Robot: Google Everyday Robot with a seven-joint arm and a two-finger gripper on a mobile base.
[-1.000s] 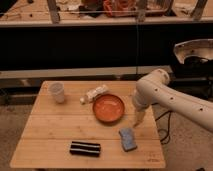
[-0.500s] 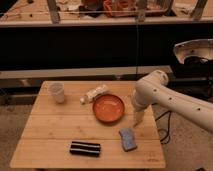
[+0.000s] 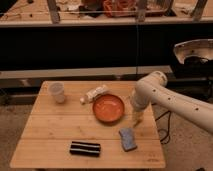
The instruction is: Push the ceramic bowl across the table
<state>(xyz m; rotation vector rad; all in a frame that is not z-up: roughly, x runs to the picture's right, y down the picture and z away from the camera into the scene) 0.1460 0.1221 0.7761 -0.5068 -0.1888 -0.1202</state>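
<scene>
The orange-red ceramic bowl (image 3: 108,108) sits on the pale bamboo table (image 3: 50,135), right of centre. My white arm comes in from the right. My gripper (image 3: 136,118) points down at the table just right of the bowl, near its right rim. It does not touch the bowl.
A translucent plastic cup (image 3: 57,92) stands at the back left. A white bottle (image 3: 95,93) lies on its side behind the bowl. A blue sponge (image 3: 128,138) lies in front of the gripper. A dark striped bar (image 3: 84,148) lies near the front edge. A dark shelf runs behind the table.
</scene>
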